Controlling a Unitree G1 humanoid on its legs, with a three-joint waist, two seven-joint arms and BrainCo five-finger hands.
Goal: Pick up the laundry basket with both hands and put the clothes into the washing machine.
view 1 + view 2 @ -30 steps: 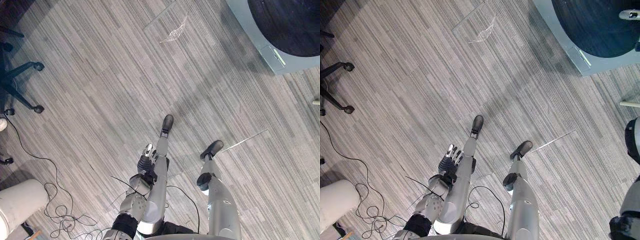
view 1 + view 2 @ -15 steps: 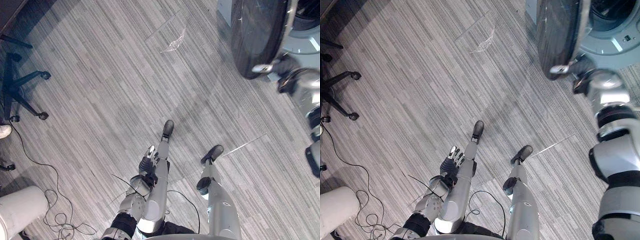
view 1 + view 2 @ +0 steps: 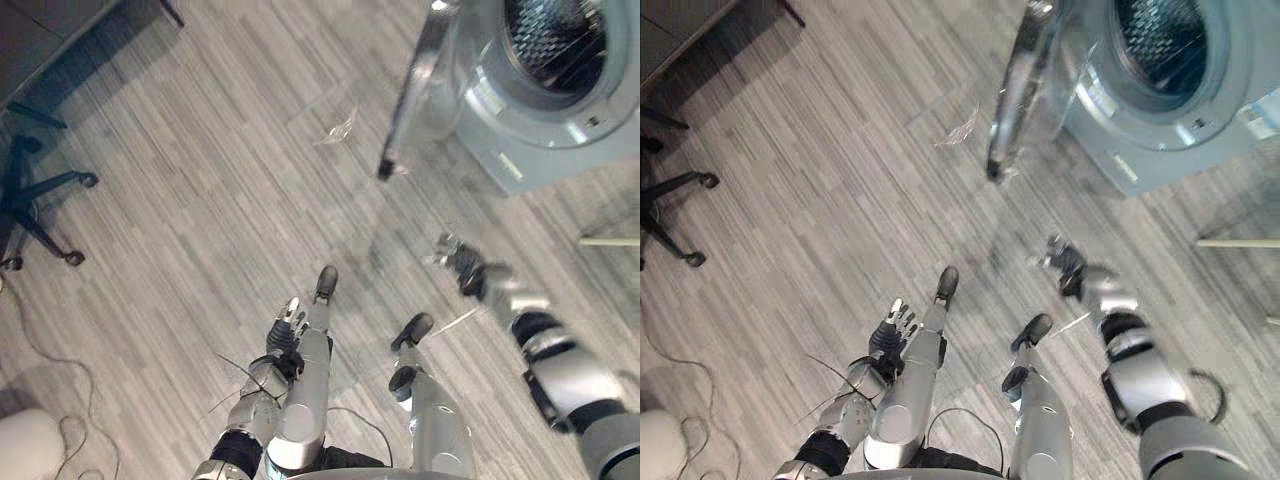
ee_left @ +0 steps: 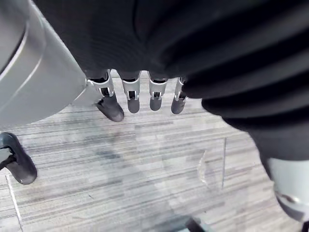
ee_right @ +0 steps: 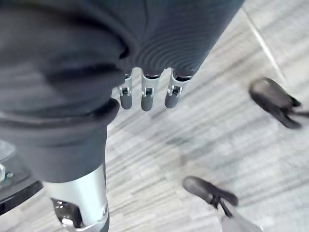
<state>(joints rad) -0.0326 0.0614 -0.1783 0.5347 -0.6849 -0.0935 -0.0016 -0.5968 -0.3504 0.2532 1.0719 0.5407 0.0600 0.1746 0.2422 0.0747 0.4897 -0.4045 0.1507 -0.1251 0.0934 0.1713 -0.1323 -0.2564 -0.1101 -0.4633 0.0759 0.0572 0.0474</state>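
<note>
Washing machine (image 3: 540, 110) sits in upper right of the head views, front loader. Its door (image 3: 410, 100) is swung open and seen edge-on, and the drum (image 3: 555, 40) is exposed and looks empty from here.

Right hand (image 3: 1065, 262) is out in front, right of centre, below the door's lower edge and clear of it. Its own wrist view shows the fingers (image 5: 147, 94) straight and holding nothing. Left hand (image 3: 288, 322) hangs low at lower centre. Its fingers (image 4: 130, 96) are straight and relaxed, and it is empty too.

Neither hand carries the laundry basket, and I cannot tell from these views where it stands.

The floor (image 3: 200, 200) is grey striped plank, with a scrap of clear plastic (image 3: 335, 130) lying just left of the door. An office chair (image 3: 35, 190) is at the left edge.

Step, as a judgement: the machine is opened and ready, and the basket pickup is not yet done. The next move calls for locating the basket, squaring up to it, then bringing both open hands to opposite sides or handles and closing them together for a level lift. The open door juts into the approach path, so the carry needs to come round it, not through it.
</note>
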